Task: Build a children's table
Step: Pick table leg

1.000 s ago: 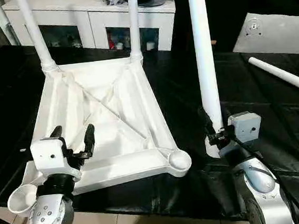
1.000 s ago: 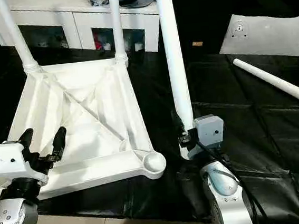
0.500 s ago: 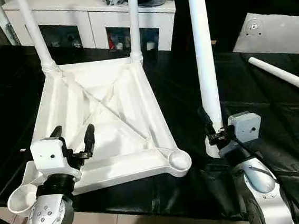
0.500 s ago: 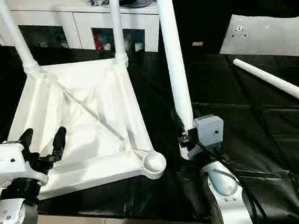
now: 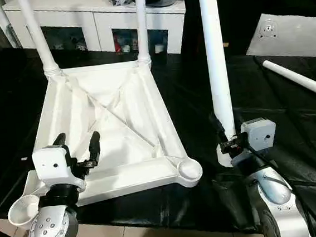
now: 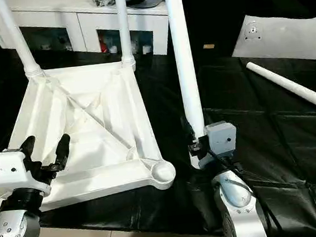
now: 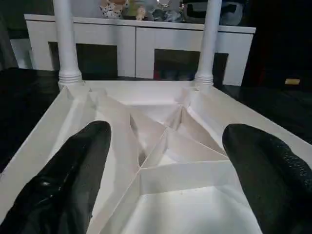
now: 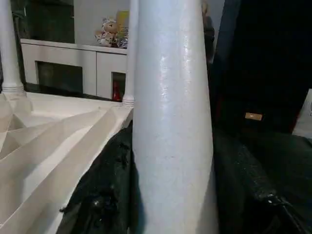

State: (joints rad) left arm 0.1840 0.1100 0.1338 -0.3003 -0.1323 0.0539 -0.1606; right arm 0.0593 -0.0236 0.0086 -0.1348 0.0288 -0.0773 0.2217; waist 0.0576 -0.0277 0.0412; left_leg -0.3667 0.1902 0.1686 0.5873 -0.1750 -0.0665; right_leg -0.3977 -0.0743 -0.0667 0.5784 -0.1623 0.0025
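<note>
Inverted white plastic square tabletop point(image 5: 114, 128) with ribbed underside lying on the black-covered worktop point(image 5: 291, 111), two white tapered tube legs point(image 5: 141, 25) standing in its far sockets. Left end effector point(image 5: 78, 146) open above the near rim. Right end effector point(image 5: 222, 137) gripping a third, upright leg point(image 5: 215, 51) beside the tabletop; a fourth leg point(image 5: 299, 80) lies apart.

No readable text, label, brand name, number or sign is found in any view. A small yellowish tag point(image 8: 251, 116) is seen against the dark background at the right of the right wrist view, but any marking on it is too small to be read.
</note>
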